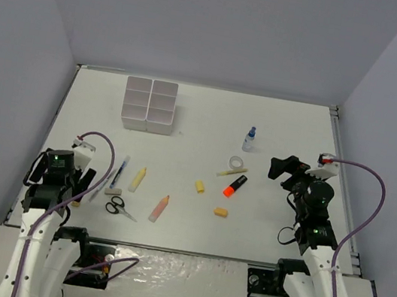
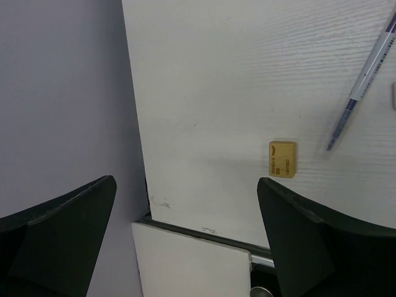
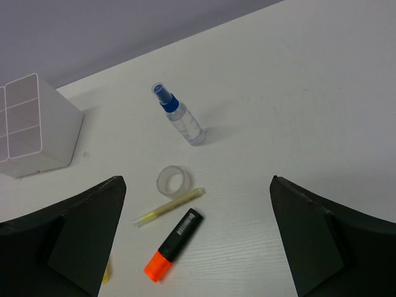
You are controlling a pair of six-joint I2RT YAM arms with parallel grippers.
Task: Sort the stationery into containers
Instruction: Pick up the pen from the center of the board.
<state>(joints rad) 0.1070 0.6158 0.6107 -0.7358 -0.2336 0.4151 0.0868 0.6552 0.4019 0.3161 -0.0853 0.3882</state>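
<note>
The left gripper [image 2: 185, 182] hangs spread wide and empty over the table's [image 2: 247, 74] near-left edge. A small yellow eraser [image 2: 281, 159] lies just beside its right finger, with a ballpoint [image 2: 362, 83] farther out. The right gripper [image 3: 197, 179] is likewise spread and empty. Before it lie the tape roll [image 3: 171, 181], a yellow pen [image 3: 168, 207] and an orange marker [image 3: 174, 244]. The blue-capped bottle [image 3: 179, 116] is beyond them, and the white containers [image 3: 31, 127] stand far left.
</note>
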